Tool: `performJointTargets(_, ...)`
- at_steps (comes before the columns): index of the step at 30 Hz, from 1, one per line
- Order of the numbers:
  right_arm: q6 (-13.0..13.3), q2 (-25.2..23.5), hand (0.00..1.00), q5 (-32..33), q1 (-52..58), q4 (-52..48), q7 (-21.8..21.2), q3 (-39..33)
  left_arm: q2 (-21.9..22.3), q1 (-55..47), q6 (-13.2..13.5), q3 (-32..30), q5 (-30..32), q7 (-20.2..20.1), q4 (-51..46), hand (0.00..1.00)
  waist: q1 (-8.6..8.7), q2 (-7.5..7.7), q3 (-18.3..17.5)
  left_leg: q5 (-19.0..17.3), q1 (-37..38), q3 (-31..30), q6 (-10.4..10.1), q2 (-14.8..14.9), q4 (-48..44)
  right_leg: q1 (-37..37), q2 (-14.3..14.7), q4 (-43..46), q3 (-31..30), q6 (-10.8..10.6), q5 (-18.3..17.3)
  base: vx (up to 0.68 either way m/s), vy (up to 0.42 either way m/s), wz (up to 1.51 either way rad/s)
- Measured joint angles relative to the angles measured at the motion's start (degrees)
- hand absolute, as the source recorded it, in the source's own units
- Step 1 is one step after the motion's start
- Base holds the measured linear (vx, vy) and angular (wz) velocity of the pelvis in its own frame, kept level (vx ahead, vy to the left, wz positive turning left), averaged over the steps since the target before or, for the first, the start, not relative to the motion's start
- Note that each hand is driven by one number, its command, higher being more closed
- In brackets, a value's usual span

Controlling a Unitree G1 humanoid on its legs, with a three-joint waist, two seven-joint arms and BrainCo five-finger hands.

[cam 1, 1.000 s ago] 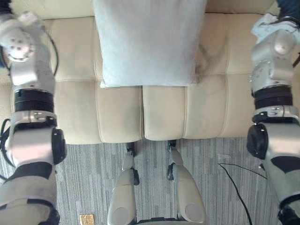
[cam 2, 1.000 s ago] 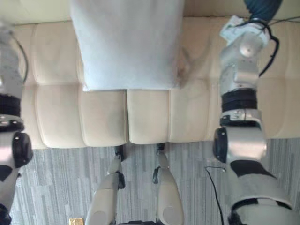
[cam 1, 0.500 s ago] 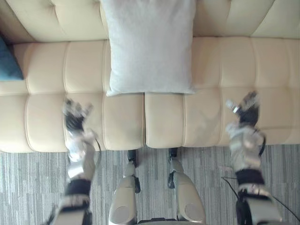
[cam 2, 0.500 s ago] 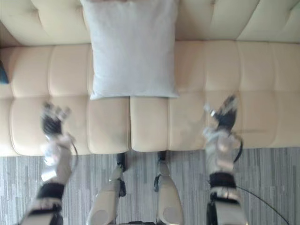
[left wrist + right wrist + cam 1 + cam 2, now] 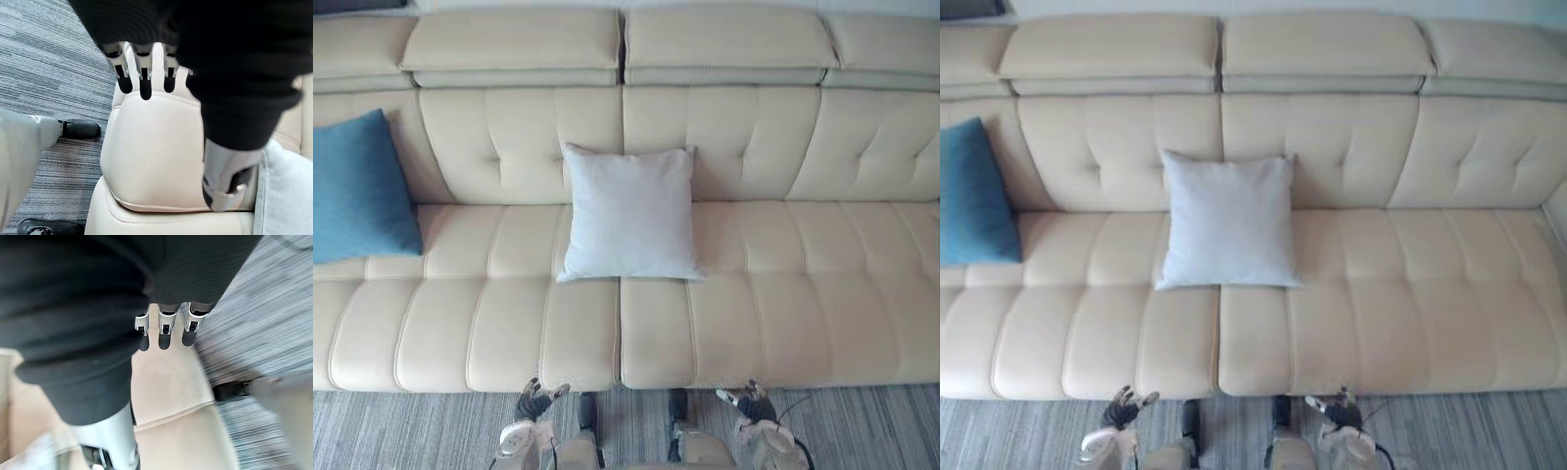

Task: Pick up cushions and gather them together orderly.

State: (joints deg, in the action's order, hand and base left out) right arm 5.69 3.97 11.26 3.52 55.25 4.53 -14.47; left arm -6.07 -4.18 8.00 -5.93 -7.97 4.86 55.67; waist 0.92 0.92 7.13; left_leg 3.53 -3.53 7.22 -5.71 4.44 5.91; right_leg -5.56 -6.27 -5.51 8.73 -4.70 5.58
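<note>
Cream sofa (image 5: 783,294) shows up to the backrest top since the camera drew back: white cushion (image 5: 631,213) centre, blue cushion (image 5: 357,186) upper left. Lowered to the bottom edge, left robot hand (image 5: 532,402) and right robot hand (image 5: 753,400) hang fingers apart, empty.

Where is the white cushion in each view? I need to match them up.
Left eye view: white cushion mid-sofa, against the backrest, right of the blue cushion.
Right eye view: same spot, cushion just left of centre.
Left wrist view: pale grey cloth past the thumb of the left hand.
Right wrist view: cannot tell.
Shared landmark: the cream sofa seat.
</note>
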Motion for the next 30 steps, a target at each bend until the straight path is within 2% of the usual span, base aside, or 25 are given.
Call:
performJointTargets(5,-0.6,0.0,0.00,0.1,0.2,1.5,-0.1,-1.4,0.2,-0.1,-0.1,-2.0,3.1,0.1,1.4,0.00,0.00,0.10,-1.4,-1.1,2.7,0.0,-0.2,0.0,0.0,2.5,0.0,0.3,0.1,-0.7,-0.9,0.09,-0.006,-0.02)
performJointTargets(6,-1.1,-1.1,0.00,2.9,-0.1,4.2,-1.1,-5.1,0.2,-2.2,-1.3,-2.0,4.5,0.2,2.4,0.00,-0.06,0.25,-4.7,-4.2,7.7,0.1,0.8,-1.1,-0.1,7.6,-1.0,0.4,1.0,-1.1,-3.6,0.00,0.000,0.00)
performJointTargets(16,-1.9,-1.2,0.00,1.3,0.6,4.2,-1.0,-5.1,0.3,-3.2,-1.7,-2.0,4.5,0.2,2.4,0.00,0.00,0.22,-4.7,-4.4,9.7,1.9,0.8,-0.8,-0.1,8.0,-0.9,2.3,-0.2,-1.2,-4.4,-0.01,-0.001,-0.07)
performJointTargets(22,-3.6,-1.6,0.00,-4.5,2.0,4.1,0.4,-3.5,0.7,-3.8,-2.4,-2.1,4.3,0.7,2.5,0.00,-0.08,0.57,-3.7,-5.7,11.8,5.0,0.9,-0.3,-2.3,8.6,-1.0,4.6,-2.8,-1.1,-4.7,-0.07,0.001,-0.23)
performJointTargets(25,-4.1,-1.8,0.00,-6.3,2.1,2.6,1.1,-1.8,0.8,-3.4,-2.4,-2.6,4.3,0.8,2.4,0.00,-0.16,1.10,-3.2,-5.7,11.7,7.5,0.9,-0.2,-2.3,5.2,-1.4,7.8,-3.3,-0.7,-6.0,-0.16,0.010,-0.45)
performJointTargets(27,-4.3,-1.9,0.00,-6.8,0.7,0.6,1.2,1.2,0.8,-2.2,-2.4,-3.8,4.2,1.4,2.4,0.00,-0.91,1.95,-1.8,-5.9,11.0,11.3,0.9,-0.2,-3.0,1.8,-3.0,11.6,-0.7,-0.8,-6.6,-0.12,0.011,-0.78)
performJointTargets(28,-4.3,-2.2,0.00,-6.8,0.6,0.0,1.2,1.8,0.6,-2.0,-2.4,-3.8,4.2,1.5,2.4,0.00,-0.87,2.94,-1.5,-6.0,10.2,11.9,1.0,-0.3,-3.7,0.8,-3.5,12.0,0.0,-0.8,-6.5,-0.11,0.016,-0.57)
performJointTargets(29,-4.0,-3.1,0.00,-6.9,0.3,-0.6,1.3,2.1,0.0,-1.1,-2.5,-3.9,4.2,1.5,2.4,0.00,-0.88,3.73,-1.7,-5.8,8.1,13.4,1.5,-0.6,-6.0,-0.8,-4.6,12.0,0.5,-1.8,-5.3,-0.14,-0.018,-0.07)
performJointTargets(30,-4.1,-3.1,0.00,-6.9,-0.6,-0.5,1.6,2.6,0.9,0.3,-2.5,-3.8,4.2,1.6,1.8,0.00,-0.57,2.27,-0.9,-5.5,5.3,15.4,2.5,1.7,-7.3,-3.2,-5.0,19.0,4.2,-1.5,-8.1,-0.11,-0.025,0.13)
